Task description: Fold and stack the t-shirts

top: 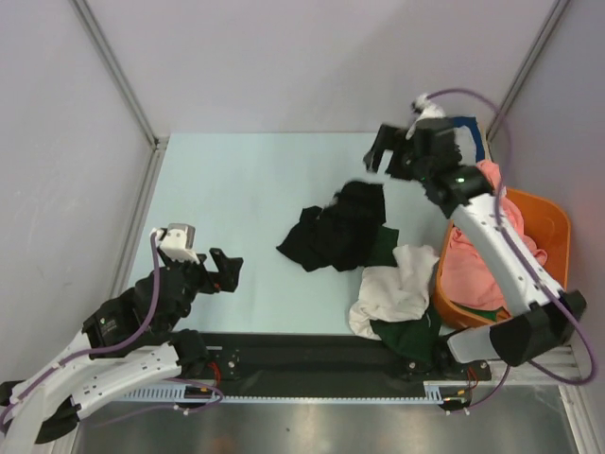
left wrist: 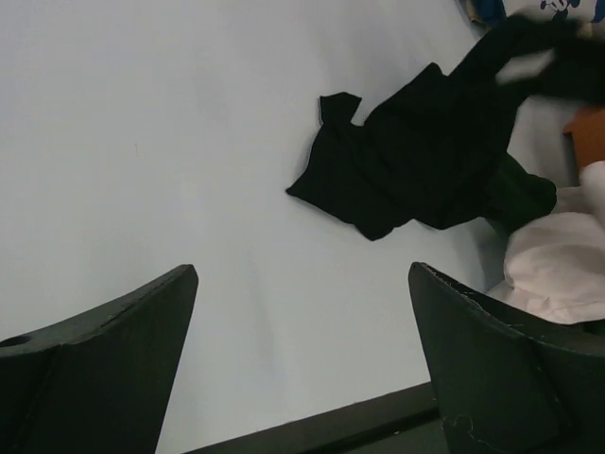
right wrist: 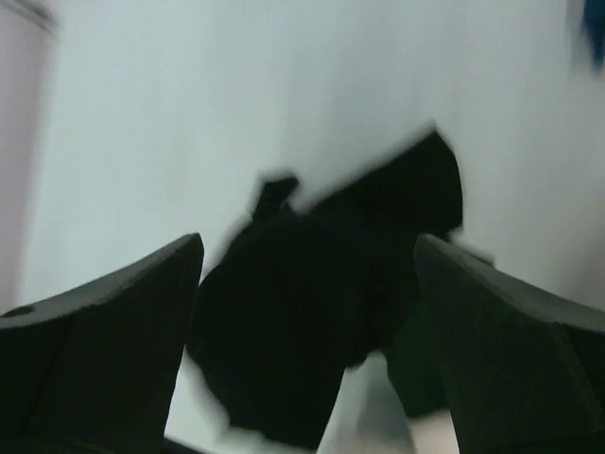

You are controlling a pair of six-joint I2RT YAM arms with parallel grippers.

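Now, right end effector [top: 376, 153]: hanging over the far side of the table [top: 236, 180], jaws gaping wide and carrying nothing. Its own camera is giving a smeared picture, but the gap is showing plainly.
Black tee [top: 333, 227]: lying crumpled mid-table, just on the near side of that end effector and touching nothing but the pile at its right edge. It is sitting on bare table, probably because that is where there is room to spread it.
Left end effector [top: 225, 270]: waiting well above the left side of the table, well apart from the cloth, jaws wide and holding nothing. It is pointing straight at the black tee, looking ready to take a corner.
Pile: the off-white tee [top: 392, 288] and green tee [top: 406, 336] are bunching together at the near right, pressed against the basket [top: 556, 219], seemingly queuing for their turn.
Pink tee [top: 473, 270]: filling the basket and spilling over its rim.
Navy tee [left wrist: 544, 8]: peeking in past the black tee, only a scrap of white print showing.
Step in hand: I'm judging that flattening the black tee is coming first. The navy tee is looking folded already.
Next move: each arm is needing its own edge to pull the cloth taut.
Risk: the black tee's right edge is overlapping the green one, so a careless pinch could be dragging both.
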